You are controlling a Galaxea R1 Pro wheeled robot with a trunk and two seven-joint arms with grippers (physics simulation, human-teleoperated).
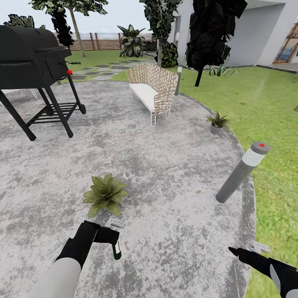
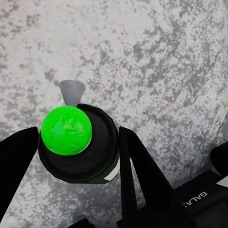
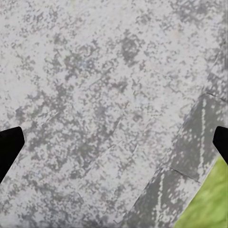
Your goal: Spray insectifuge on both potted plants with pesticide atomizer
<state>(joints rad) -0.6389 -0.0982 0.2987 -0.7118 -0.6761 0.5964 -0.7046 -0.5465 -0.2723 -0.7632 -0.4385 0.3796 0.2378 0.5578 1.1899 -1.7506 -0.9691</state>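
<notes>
My left gripper (image 1: 111,236) is shut on the pesticide atomizer (image 1: 117,249), a dark green bottle with a whitish label and a grey nozzle head (image 1: 114,224). In the left wrist view the atomizer (image 2: 78,142) sits between the black fingers (image 2: 135,161), its bright green top facing the camera. The nozzle points toward one potted plant (image 1: 105,193), a green rosette on the stone patio just ahead. The second potted plant (image 1: 217,122), in a little grey pot, stands at the patio's right edge. My right gripper (image 1: 250,250) hangs open over the patio edge, holding nothing.
A grey bollard lamp (image 1: 242,171) leans at the patio's right rim. A wicker bench (image 1: 153,89) stands farther back, and a black grill (image 1: 35,68) at the left. Lawn (image 1: 265,107) lies to the right, with trees and a fence behind.
</notes>
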